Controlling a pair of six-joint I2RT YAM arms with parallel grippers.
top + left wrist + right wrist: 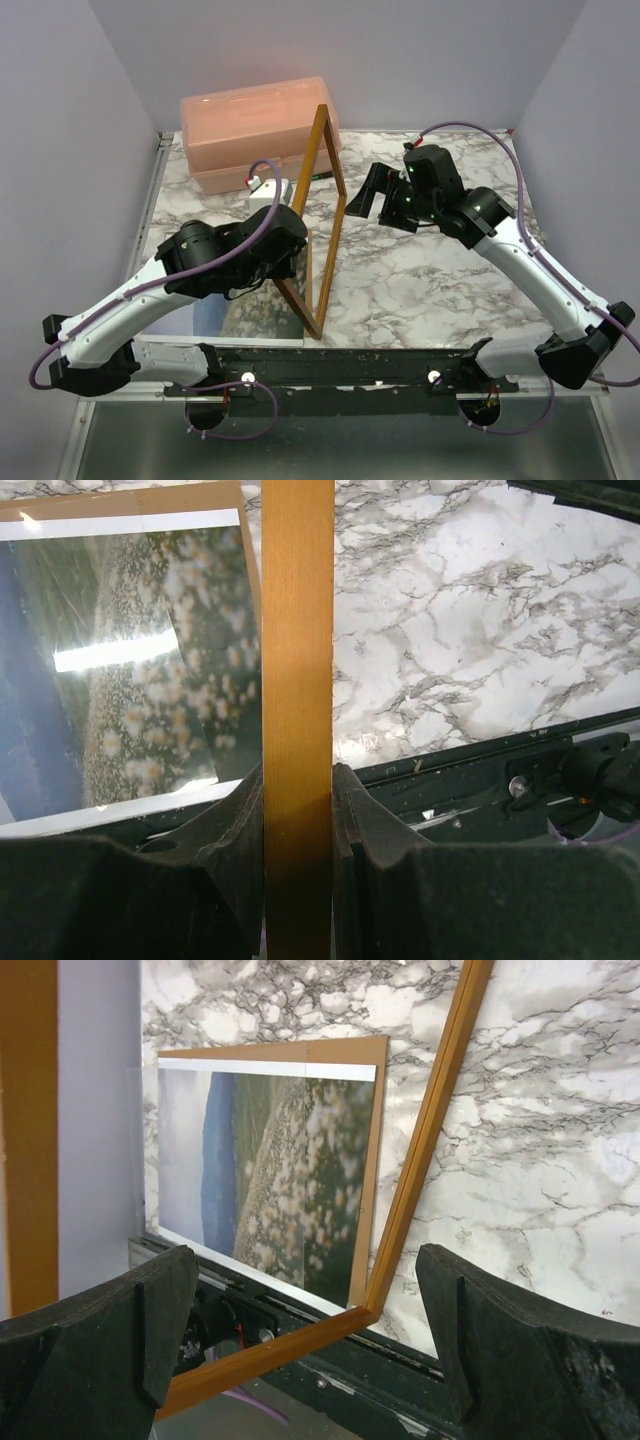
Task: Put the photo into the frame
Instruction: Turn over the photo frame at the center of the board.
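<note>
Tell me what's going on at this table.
The left claw is clamped on one edge of the wooden frame, holding it upright on the marble table. The photo lies picture side up on a brown backing board beside it, not yet in the frame. The right claw hangs wide open facing the frame, holding nothing. A pink box sits at the back.

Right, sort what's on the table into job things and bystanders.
Job: frame, gripped on edge by left fingers; photo, lying face up.
Lying about: pink box at the back; brown backing board under the photo.
</note>
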